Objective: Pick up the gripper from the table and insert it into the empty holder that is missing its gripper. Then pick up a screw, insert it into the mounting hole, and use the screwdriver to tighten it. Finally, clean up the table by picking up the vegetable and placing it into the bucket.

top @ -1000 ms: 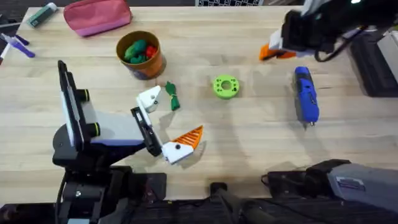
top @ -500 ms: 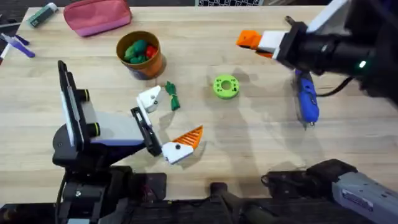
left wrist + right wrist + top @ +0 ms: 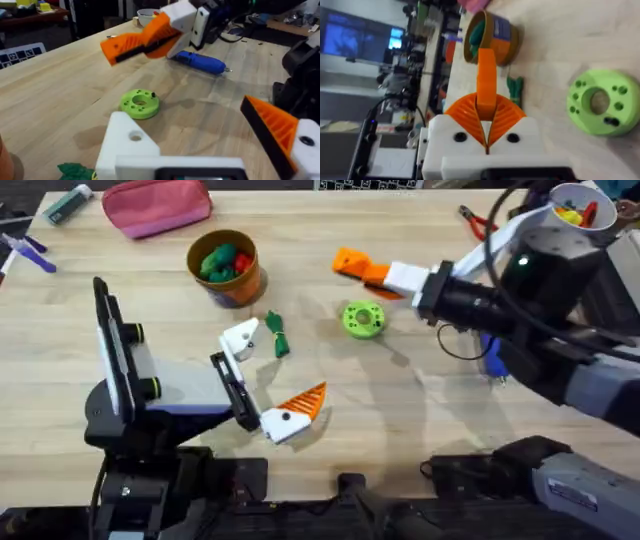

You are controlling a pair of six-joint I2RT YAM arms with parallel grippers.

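Orange and ribbed, the gripper piece (image 3: 350,260) is pinched by its thin end between the clenched pads of the right gripper (image 3: 372,270). It is carried in the air above the far middle of the table (image 3: 420,430), just beyond the lime-green ring disc (image 3: 362,319). In the right wrist view its thick end points away from the fingers towards the bucket (image 3: 495,37).

The empty holder (image 3: 240,337) is the bare white finger mount of the left gripper (image 3: 275,368). That gripper is spread wide and holds nothing; its other finger wears its orange pad (image 3: 305,400). The small dark-green bean (image 3: 277,335) lies just beside the bare mount.

To seat the piece well, I judge that it should first be turned so its flat back lies parallel to the mount's face. It can then slide on along that face rather than being pressed on at an angle. The mounting hole (image 3: 135,135) must stay uncovered by the right fingers so a screw can go in later. Approaching from the disc side would risk brushing the bean. The blue screwdriver (image 3: 200,61) lies towards the right edge, near the right arm.
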